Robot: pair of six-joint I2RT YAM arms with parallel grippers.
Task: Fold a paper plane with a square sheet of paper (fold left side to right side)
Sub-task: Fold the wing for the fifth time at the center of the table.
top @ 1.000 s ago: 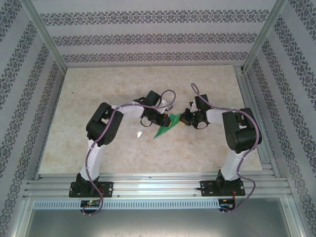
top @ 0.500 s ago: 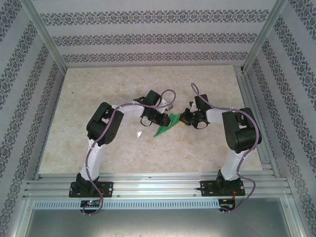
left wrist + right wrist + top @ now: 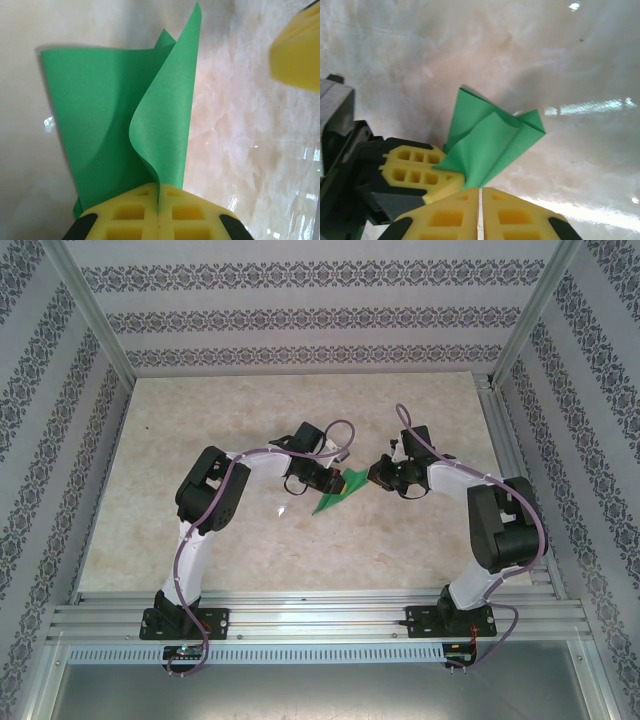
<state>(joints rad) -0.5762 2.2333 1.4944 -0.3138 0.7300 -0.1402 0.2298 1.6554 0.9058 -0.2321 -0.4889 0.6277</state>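
Note:
The green sheet of paper (image 3: 333,500) lies partly folded at the table's middle, one pointed end toward the near left, its layers bowed up. My left gripper (image 3: 337,481) is shut on one edge of it; in the left wrist view that flap (image 3: 165,115) curls up out of the closed pads (image 3: 158,192). On the right, my right gripper (image 3: 374,475) hovers clear of the sheet. In the right wrist view its pads (image 3: 480,191) are slightly parted, with the paper (image 3: 492,142) just beyond their tips. The left gripper's yellow fingers (image 3: 420,172) sit just beside them.
The marble-patterned table (image 3: 200,440) is walled by patterned panels, with aluminium rails (image 3: 320,615) along the near edge and right side. A small white glint (image 3: 283,512) shows on the table left of the paper. Open tabletop surrounds both arms.
My right arm has shifted to the right, elbow swinging outward, and its gripper drew back slightly with the paper's corner left free. The left arm has stayed put.

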